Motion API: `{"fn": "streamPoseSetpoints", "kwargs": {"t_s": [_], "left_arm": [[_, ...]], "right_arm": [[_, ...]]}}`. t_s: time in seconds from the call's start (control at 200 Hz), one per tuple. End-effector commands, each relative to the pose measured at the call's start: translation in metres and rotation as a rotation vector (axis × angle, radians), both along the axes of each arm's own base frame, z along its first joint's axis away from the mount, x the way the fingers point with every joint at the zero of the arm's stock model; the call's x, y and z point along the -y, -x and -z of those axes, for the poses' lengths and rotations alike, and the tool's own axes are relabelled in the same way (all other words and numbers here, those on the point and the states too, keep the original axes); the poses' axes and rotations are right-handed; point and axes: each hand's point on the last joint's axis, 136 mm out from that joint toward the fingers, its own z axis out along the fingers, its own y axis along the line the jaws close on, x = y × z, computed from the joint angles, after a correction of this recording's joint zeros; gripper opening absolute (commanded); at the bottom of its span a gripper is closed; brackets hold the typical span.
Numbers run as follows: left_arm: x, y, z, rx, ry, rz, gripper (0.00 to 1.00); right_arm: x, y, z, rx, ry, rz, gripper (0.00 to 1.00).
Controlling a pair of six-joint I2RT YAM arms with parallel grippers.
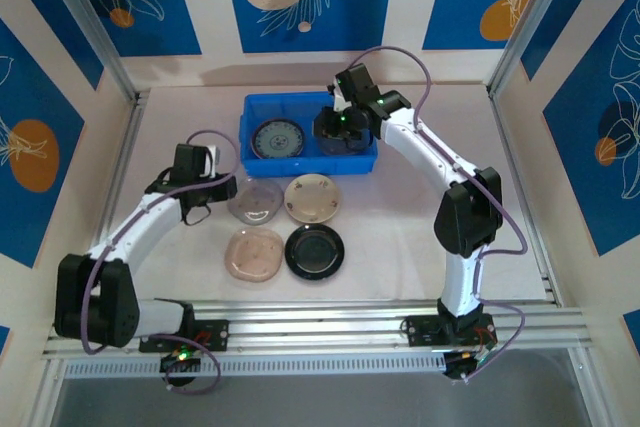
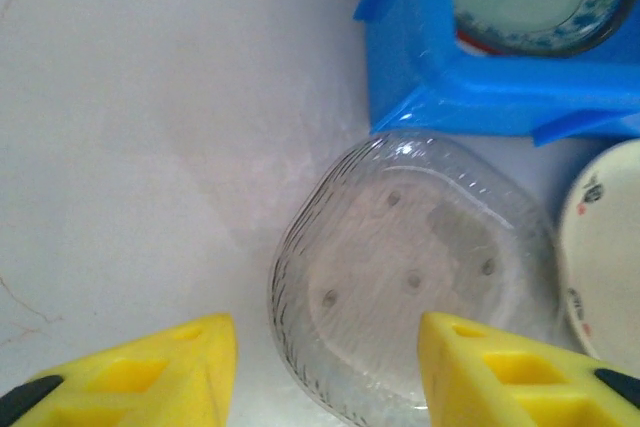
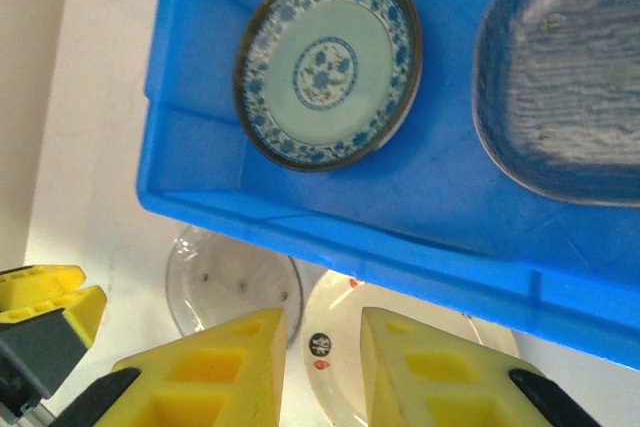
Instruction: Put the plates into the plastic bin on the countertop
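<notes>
reaching for the clear plate beside the bin

left gripper [image 2: 325,377] hovers low over the clear plate [image 2: 415,272], fingers about half open with nothing between them. the plate lies flat on the counter [image 2: 150,147] at the lower centre of the left wrist view, just below the bin [image 2: 480,97] corner and close beside the beige plate [image 2: 610,247].

it looks light, stiff and thin, with a ribbed glossy skin that is likely slippery; glass or plastic cannot be told, so treat it as breakable. its shallow rim sits nearly flush with the counter, so the best hold is probably the near edge, one finger over the lip and one slid under it. a flat pinch from above would likely just push it away toward the bin wall.

right gripper [image 3: 320,367] hangs over the bin, fingers a little apart and holding nothing. inside the bin, a patterned plate [image 3: 328,60] lies at the left and a grey plate [image 3: 565,77] at the right.

in the top view a pink plate [image 1: 254,253] and a black plate [image 1: 314,252] wait lower down on the counter.
</notes>
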Motion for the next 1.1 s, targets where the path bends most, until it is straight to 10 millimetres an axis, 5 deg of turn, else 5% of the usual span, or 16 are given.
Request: {"fn": "streamPoseSetpoints", "kwargs": {"t_s": [0.0, 0.595, 1.096], "left_arm": [[-0.008, -0.009, 0.012, 0.016, -0.010, -0.037, 0.49], [0.004, -0.026, 0.050, -0.064, 0.023, 0.003, 0.45], [0.009, -0.028, 0.073, -0.146, 0.057, -0.008, 0.31]], "right_arm": [[0.000, 0.001, -0.024, 0.047, -0.049, -0.007, 0.27], [0.002, 0.002, -0.006, -0.007, -0.051, 0.002, 0.26], [0.007, 0.000, 0.002, -0.022, -0.040, 0.009, 0.25]]}}
